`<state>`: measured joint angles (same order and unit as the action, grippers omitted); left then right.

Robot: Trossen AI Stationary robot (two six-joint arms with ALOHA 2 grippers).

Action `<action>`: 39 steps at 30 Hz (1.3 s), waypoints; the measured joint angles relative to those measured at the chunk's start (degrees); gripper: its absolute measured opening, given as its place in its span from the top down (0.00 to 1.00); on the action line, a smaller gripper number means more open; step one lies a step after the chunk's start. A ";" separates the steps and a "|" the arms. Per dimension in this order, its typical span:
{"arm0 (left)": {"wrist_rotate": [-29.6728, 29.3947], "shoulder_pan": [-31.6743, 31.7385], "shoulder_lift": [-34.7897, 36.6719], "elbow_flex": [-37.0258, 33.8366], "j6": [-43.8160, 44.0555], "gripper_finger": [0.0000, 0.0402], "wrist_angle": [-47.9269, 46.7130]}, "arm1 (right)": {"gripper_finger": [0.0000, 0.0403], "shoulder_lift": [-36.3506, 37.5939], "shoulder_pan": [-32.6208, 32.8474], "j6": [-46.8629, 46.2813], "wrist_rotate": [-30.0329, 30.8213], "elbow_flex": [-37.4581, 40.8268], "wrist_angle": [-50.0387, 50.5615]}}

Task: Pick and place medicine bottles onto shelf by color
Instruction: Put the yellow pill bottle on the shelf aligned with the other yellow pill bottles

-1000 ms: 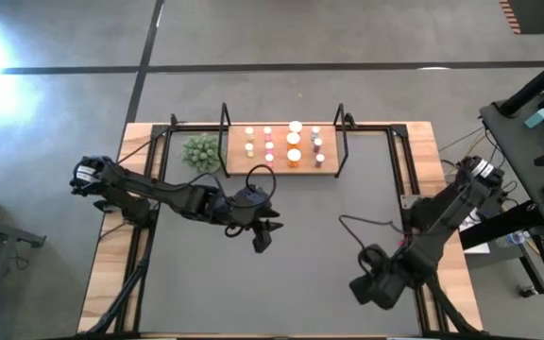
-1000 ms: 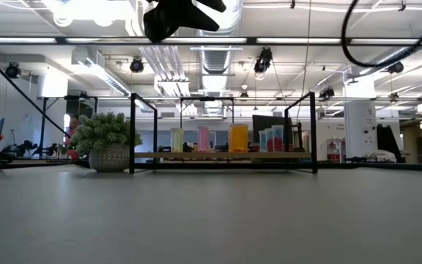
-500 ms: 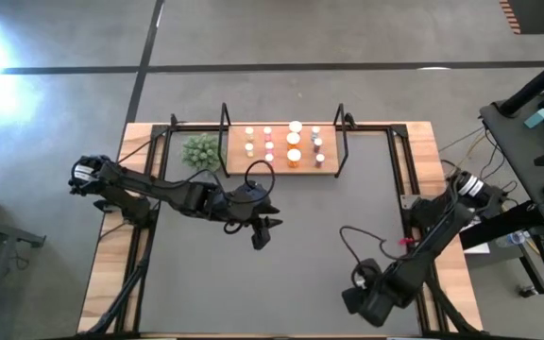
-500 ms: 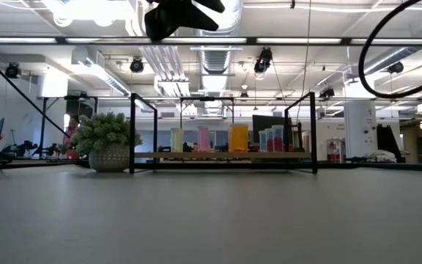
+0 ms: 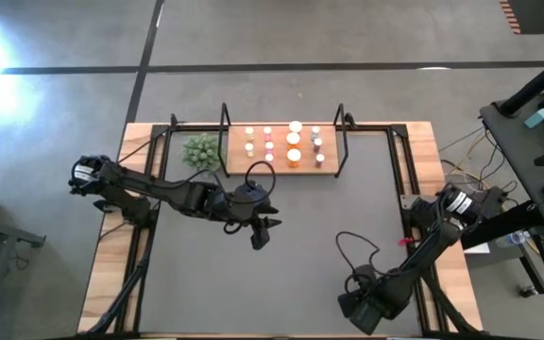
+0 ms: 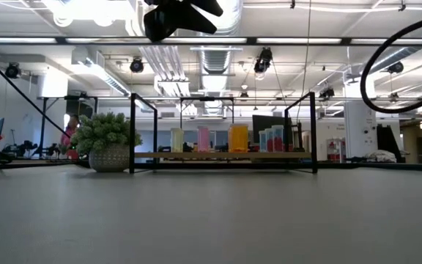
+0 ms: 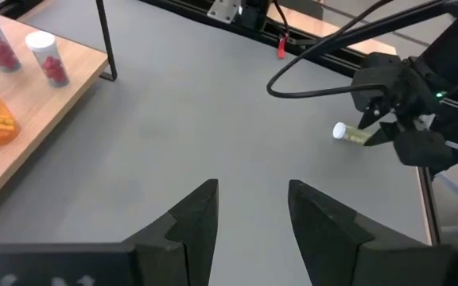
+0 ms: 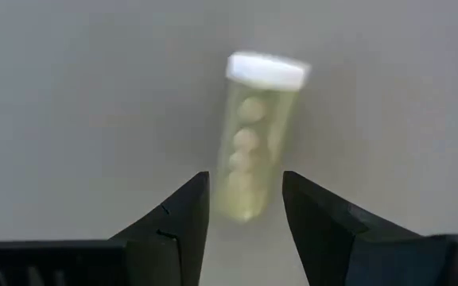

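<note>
Grey mat (image 5: 281, 274) spans the wooden table (image 5: 423, 142), open-ceilinged room behind.

Shelf (image 5: 281, 168): at the table's far edge, bottles standing on it in rows. Potted plant (image 5: 202, 151): just left of the shelf. My left gripper (image 5: 262, 234): over the mat (image 5: 300, 255), before the shelf. My right gripper (image 5: 359, 304): near right, a lone bottle (image 8: 254, 135) lying between its fingers.
</note>
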<state>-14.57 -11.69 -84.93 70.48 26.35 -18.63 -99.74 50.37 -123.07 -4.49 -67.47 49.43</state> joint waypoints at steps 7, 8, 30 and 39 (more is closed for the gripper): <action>0.00 0.07 0.00 0.02 -0.02 0.66 0.07 | 0.69 -0.95 -0.26 0.02 0.15 0.92 1.46; 0.00 0.07 0.00 0.02 -0.02 0.66 0.07 | 0.70 -0.96 -0.26 0.05 0.15 1.02 1.38; 0.02 0.09 0.00 0.02 -0.31 0.66 0.07 | 0.75 8.35 -1.80 22.18 20.20 0.27 2.52; 2.21 0.12 0.00 0.04 -6.86 0.66 0.18 | 0.74 18.13 -9.78 50.19 34.51 0.25 1.94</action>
<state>-12.36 -11.57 -84.93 70.52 19.48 -18.46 -81.61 40.59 -72.88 30.02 -67.22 51.38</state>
